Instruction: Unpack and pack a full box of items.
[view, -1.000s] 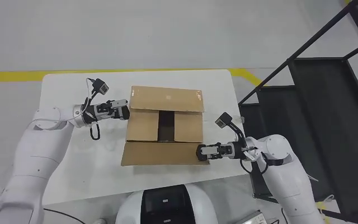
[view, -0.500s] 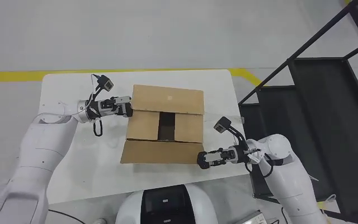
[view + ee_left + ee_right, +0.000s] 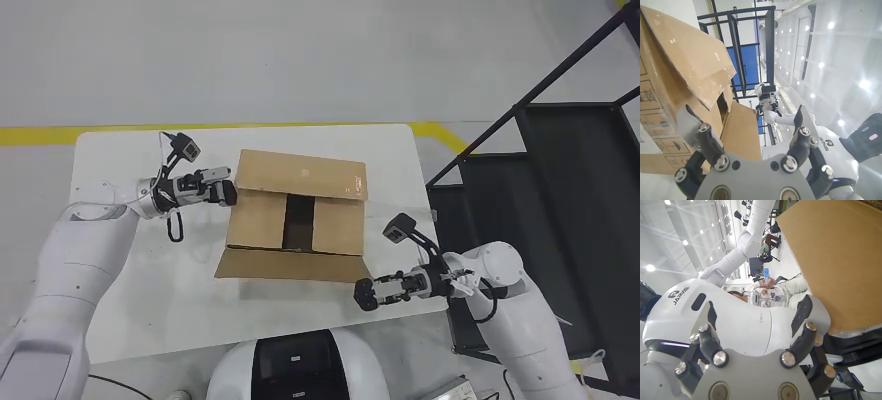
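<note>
A brown cardboard box [image 3: 294, 218] stands mid-table with its outer flaps spread and a dark gap [image 3: 297, 222] between the two inner flaps. My left gripper [image 3: 226, 190] is open at the box's left far corner, one finger against the box wall [image 3: 660, 102] under a raised flap [image 3: 691, 62]. My right gripper [image 3: 366, 294] is open just off the near flap's right corner [image 3: 362, 272], holding nothing. The near flap [image 3: 832, 262] rises beside one right finger [image 3: 804, 311]. The box's contents are hidden.
The white table [image 3: 150, 300] has bare room to the left and along the near edge. A dark metal staircase [image 3: 540, 170] stands close to the right of the table. My right gripper also appears far off in the left wrist view [image 3: 767, 111].
My right gripper has drawn back from the near flap's corner toward the table's near edge. The near flap has lifted slightly. My left gripper shifted a little toward the far side.
</note>
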Tool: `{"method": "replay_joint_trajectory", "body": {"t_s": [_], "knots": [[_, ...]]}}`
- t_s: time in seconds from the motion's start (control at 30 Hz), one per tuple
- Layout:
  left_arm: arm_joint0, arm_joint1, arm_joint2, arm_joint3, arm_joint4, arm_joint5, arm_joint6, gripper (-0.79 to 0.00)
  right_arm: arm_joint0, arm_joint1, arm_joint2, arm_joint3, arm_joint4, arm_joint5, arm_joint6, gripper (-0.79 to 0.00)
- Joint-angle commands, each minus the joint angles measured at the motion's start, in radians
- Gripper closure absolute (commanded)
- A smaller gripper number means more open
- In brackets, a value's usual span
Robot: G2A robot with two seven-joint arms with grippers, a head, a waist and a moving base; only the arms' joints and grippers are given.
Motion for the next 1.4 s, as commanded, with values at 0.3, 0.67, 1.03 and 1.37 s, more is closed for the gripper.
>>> {"method": "replay_joint_trajectory", "body": {"t_s": [0.3, 0.67, 1.03, 1.37], "knots": [[-0.078, -0.053, 0.061, 0.052, -0.105, 0.044, -0.044, -0.785, -0.011, 0.015, -0.054, -0.036, 0.026, 0.024, 0.013, -0.785], [-0.197, -0.089, 0.096, 0.089, -0.105, 0.094, -0.094, -0.785, 0.032, 0.037, -0.173, -0.071, 0.092, 0.012, 0.013, -0.785], [-0.297, -0.154, 0.144, 0.216, -0.163, 0.085, -0.085, -0.785, 0.073, 0.064, -0.047, -0.051, 0.258, 0.017, -0.146, -0.785], [-0.374, -0.224, 0.204, 0.335, -0.145, 0.083, -0.083, -0.785, 0.207, 0.05, -0.185, 0.121, 0.088, 0.076, -0.282, -0.785]]}}
